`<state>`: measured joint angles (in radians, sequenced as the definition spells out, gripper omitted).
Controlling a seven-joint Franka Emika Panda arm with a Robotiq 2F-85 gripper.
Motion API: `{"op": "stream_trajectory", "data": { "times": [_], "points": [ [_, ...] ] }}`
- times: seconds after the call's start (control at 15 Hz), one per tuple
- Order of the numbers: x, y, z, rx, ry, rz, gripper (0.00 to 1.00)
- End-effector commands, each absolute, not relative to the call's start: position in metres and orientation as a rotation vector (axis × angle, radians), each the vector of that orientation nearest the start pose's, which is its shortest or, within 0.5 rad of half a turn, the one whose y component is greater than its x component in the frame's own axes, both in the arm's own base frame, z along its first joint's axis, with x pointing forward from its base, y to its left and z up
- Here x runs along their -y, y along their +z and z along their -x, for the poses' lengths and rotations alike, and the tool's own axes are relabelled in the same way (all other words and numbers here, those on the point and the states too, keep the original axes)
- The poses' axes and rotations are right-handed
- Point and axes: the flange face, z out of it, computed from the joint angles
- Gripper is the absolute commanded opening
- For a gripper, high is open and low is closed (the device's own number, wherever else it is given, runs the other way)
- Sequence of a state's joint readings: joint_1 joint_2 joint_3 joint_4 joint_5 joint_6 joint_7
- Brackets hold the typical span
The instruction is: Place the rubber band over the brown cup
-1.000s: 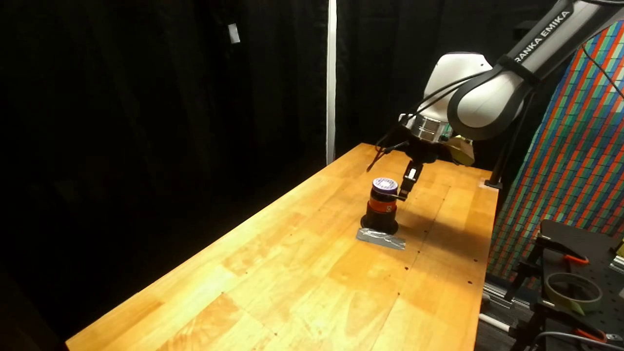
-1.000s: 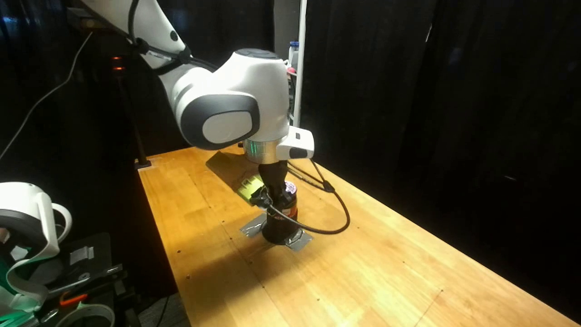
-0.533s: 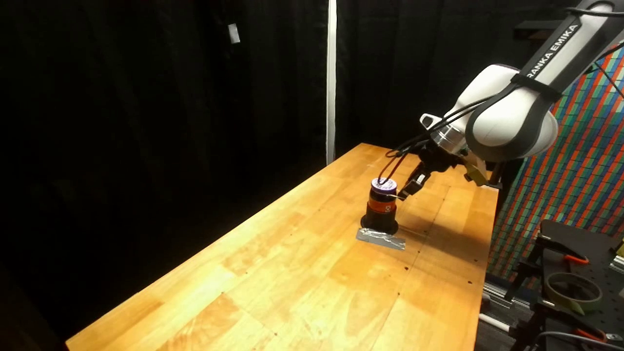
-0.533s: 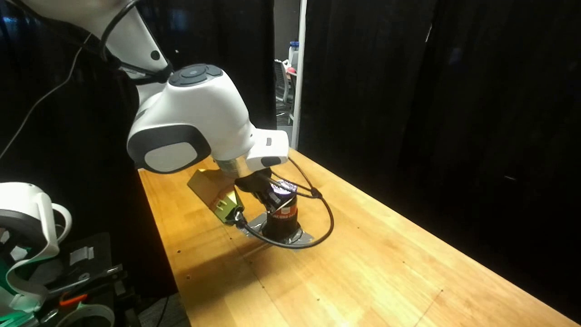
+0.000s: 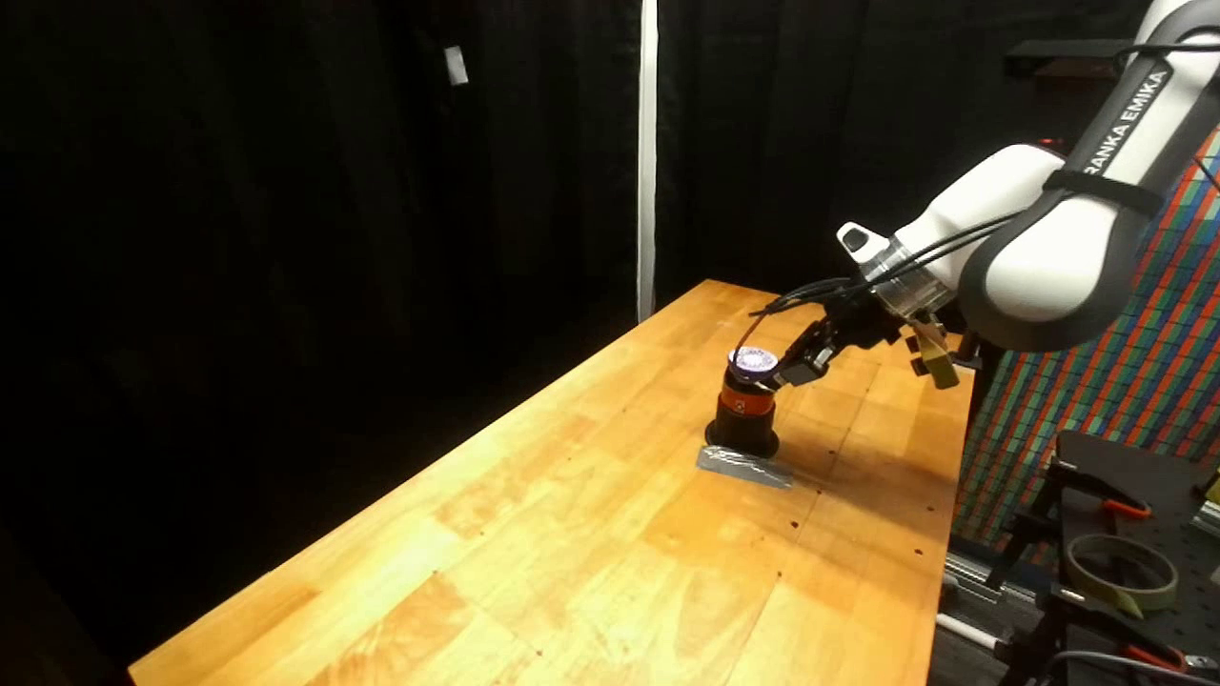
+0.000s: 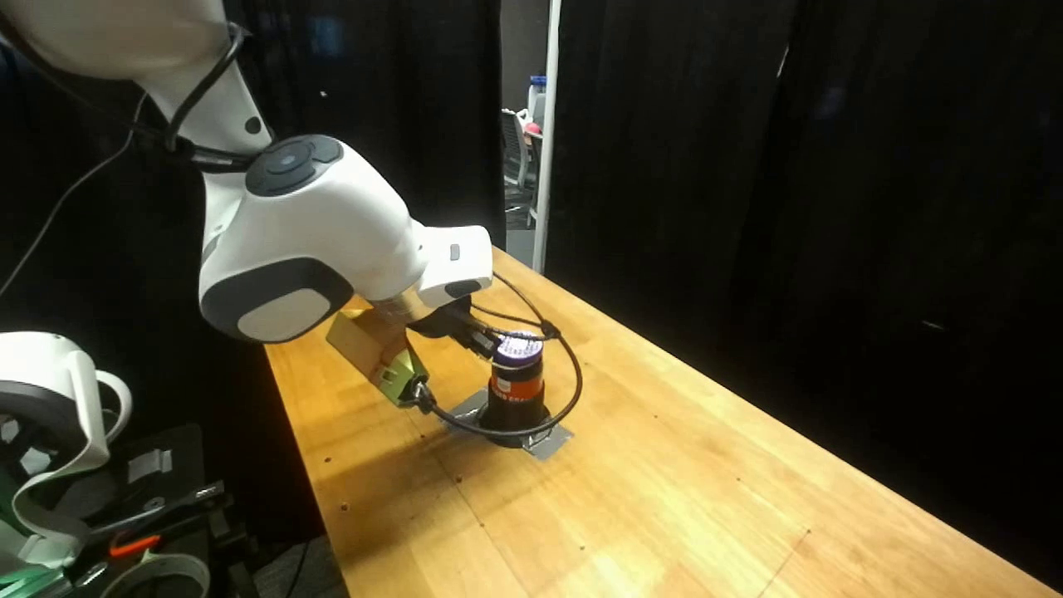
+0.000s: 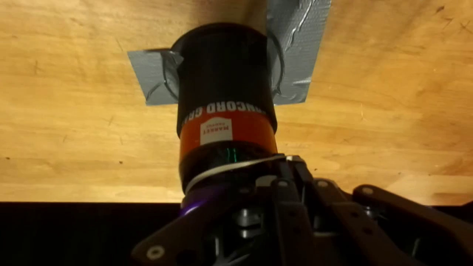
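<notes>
The brown cup (image 5: 746, 404) stands upright, dark with an orange-red middle and a purple-rimmed pale top. It also shows in an exterior view (image 6: 518, 388) and in the wrist view (image 7: 225, 127). The pale rubber band (image 7: 227, 168) lies across the cup's side just below the purple lid and runs to my fingertips. My gripper (image 7: 289, 158) is shut on the rubber band, beside the cup's upper part. In both exterior views the gripper (image 5: 779, 379) comes in tilted at the cup's top (image 6: 488, 345). The band's far side is hidden in the wrist view.
Grey tape (image 5: 743, 466) holds the cup's base to the wooden table (image 5: 591, 534). A black cable (image 6: 573, 390) from the wrist camera loops close around the cup. A side cart with a tape roll (image 5: 1122, 572) stands beside the table.
My arm has tilted from near upright to a strong slant, and the wrist has moved back from the cup and lower. The fingertips stay beside the cup's top. The cup has not moved.
</notes>
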<state>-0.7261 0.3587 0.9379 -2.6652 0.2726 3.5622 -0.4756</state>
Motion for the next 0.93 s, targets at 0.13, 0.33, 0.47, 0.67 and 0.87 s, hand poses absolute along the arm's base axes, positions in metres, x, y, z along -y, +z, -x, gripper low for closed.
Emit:
{"op": "stream_trajectory", "data": {
  "times": [0.13, 0.33, 0.47, 0.67, 0.87],
  "points": [
    [-0.015, 0.222, -0.423, 0.381, -1.207, 2.683, 0.1],
    [0.012, 0.217, -0.417, 0.373, -1.225, 2.662, 0.35],
    [0.02, 0.216, -0.417, 0.39, -1.243, 2.63, 0.39],
    [0.025, 0.217, -0.415, 0.431, -1.293, 2.557, 0.6],
    [0.026, 0.22, -0.41, 0.473, -1.33, 2.478, 0.81]
  ]
}}
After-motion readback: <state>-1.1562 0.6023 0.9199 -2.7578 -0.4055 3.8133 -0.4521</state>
